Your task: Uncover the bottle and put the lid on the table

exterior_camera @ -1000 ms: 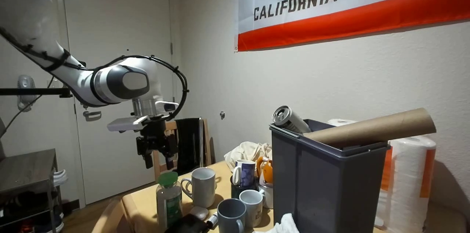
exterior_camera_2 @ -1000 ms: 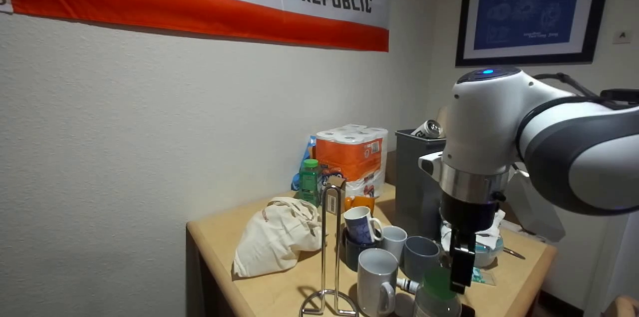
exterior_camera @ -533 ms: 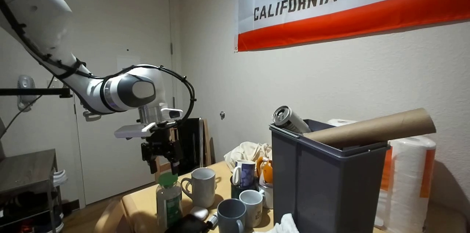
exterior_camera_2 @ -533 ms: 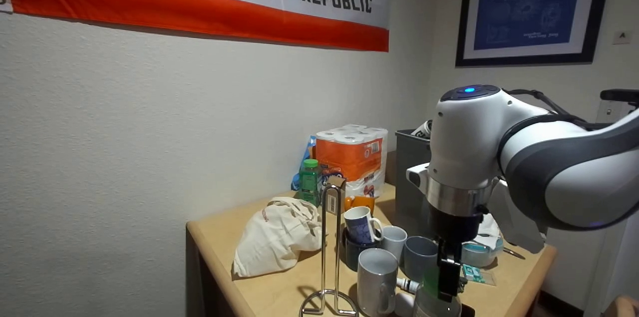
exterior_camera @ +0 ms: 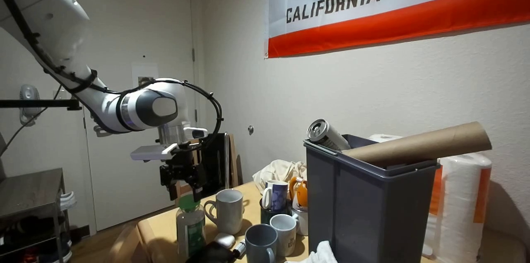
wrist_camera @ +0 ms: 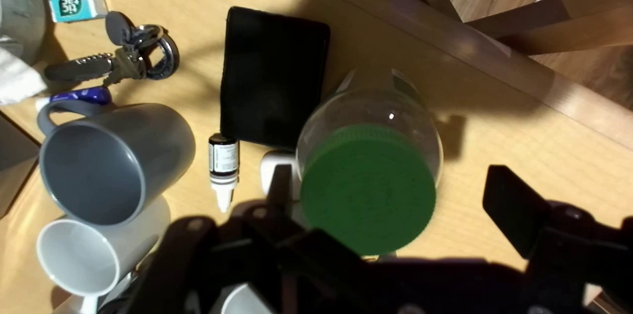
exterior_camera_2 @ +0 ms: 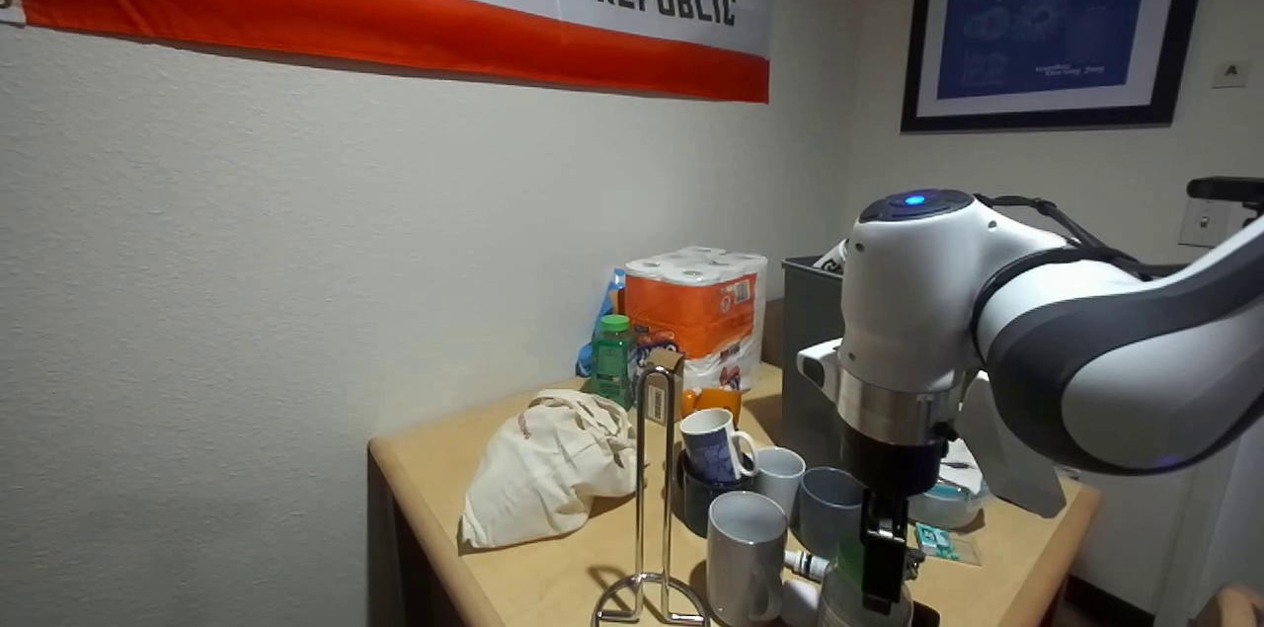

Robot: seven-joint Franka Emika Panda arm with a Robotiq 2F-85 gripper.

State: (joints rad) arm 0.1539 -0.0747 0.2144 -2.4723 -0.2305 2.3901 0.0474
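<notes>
A clear bottle (exterior_camera: 190, 234) with a wide green lid (exterior_camera: 189, 204) stands upright on the light wooden table (exterior_camera: 162, 226). In the wrist view the lid (wrist_camera: 368, 190) is on the bottle (wrist_camera: 378, 106). My gripper (wrist_camera: 389, 178) is open there, one finger close beside the lid's left edge and the other apart on its right. In an exterior view the gripper (exterior_camera: 184, 197) has its fingertips at about the height of the lid's top. In an exterior view the gripper (exterior_camera_2: 882, 602) hides most of the lid and part of the bottle (exterior_camera_2: 839, 602).
A tall grey mug (exterior_camera: 230, 213) stands near the bottle. A dark grey mug (wrist_camera: 99, 170), a black flat object (wrist_camera: 274, 76) and a dropper bottle (wrist_camera: 223, 163) lie around it. A wire stand (exterior_camera_2: 655, 509) and a grey bin (exterior_camera: 372, 205) rise higher.
My gripper has come down toward the green lid, moving slightly right in one view and left in another. Its fingers have stayed open. The bottle and lid have not moved.
</notes>
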